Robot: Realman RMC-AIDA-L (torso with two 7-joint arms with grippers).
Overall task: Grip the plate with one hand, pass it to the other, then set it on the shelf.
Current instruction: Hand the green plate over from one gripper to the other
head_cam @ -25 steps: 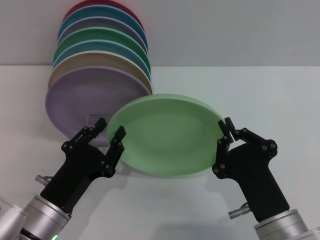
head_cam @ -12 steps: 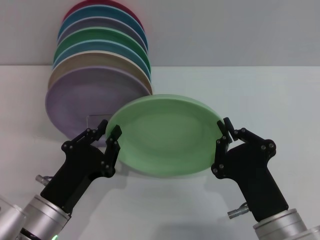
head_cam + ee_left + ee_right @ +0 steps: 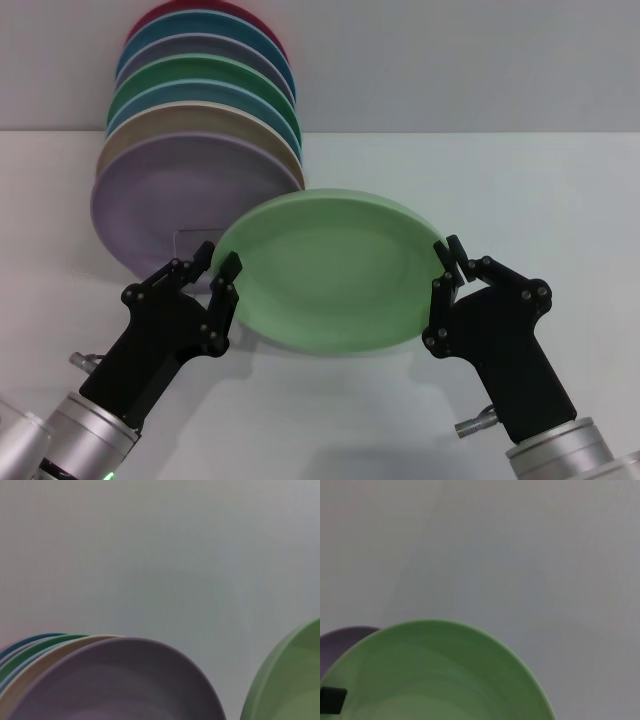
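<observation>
White tabletop point(image 3: 520, 200) runs back to a plain grey wall, and toward its far left corner a row of coloured plates point(image 3: 200, 130) stands on edge, the lilac plate point(image 3: 160, 200) at the front. We judge the handover to be the step in hand: the plate point(image 3: 325, 270), pale green and tilted, hangs above the middle of the tabletop between both arms. Our right end effector point(image 3: 452, 258) is clamped on its right rim, fingers pinched together on the edge. Our left end effector point(image 3: 218, 262) sits at the plate's left rim with one finger on either side of the edge; we cannot tell whether it has closed enough to bear the plate. Only a trace of the shelf point(image 3: 188, 238), a thin clear wire loop, shows in front of the lilac plate's lower part, just behind the left end effector. The next move, as we see it, calls for the left side to grip firmly before the right lets go, then a short carry back toward the far left corner.
</observation>
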